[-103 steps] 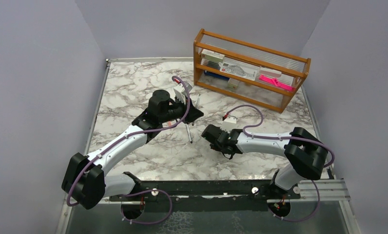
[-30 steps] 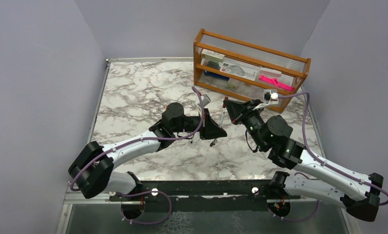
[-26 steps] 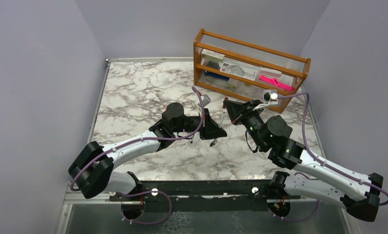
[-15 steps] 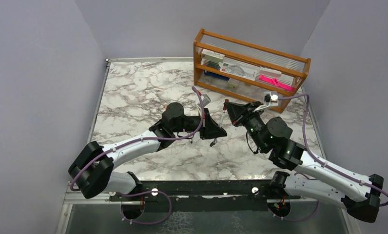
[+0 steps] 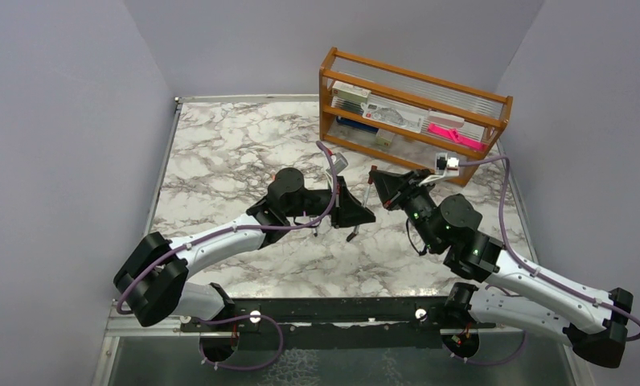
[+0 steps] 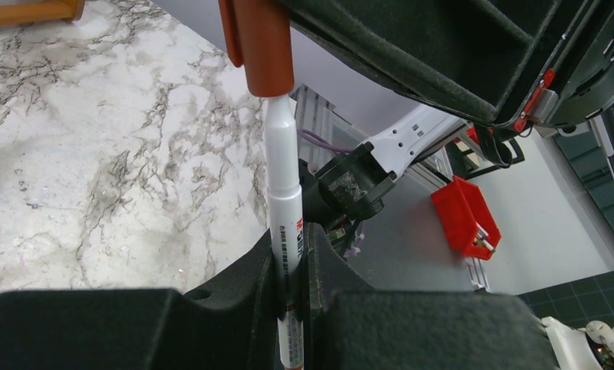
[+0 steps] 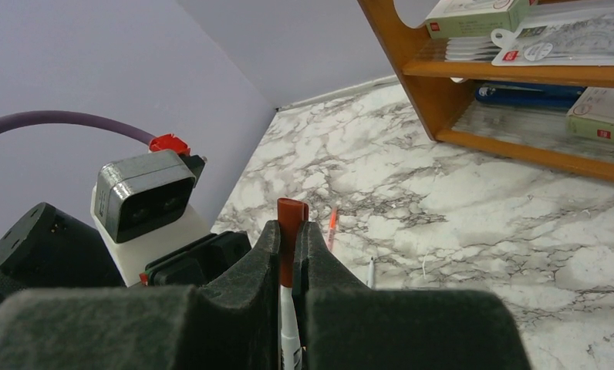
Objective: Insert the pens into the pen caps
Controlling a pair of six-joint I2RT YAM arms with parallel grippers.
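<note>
One pen (image 6: 285, 208), red cap (image 6: 264, 46) on, jaws clamped

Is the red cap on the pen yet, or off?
On: the left wrist view shows the pen with its tip inside the red cap. Whether it is fully seated, cannot tell.

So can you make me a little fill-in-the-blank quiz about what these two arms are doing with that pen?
1. The pale pen is gripped in the jaws of the ____ arm.
2. The right arm's jaws pinch a small cap coloured dark ____.
3. The wooden rack stands on a table with a ____ pattern.

Missing words: left; red; marble
</note>
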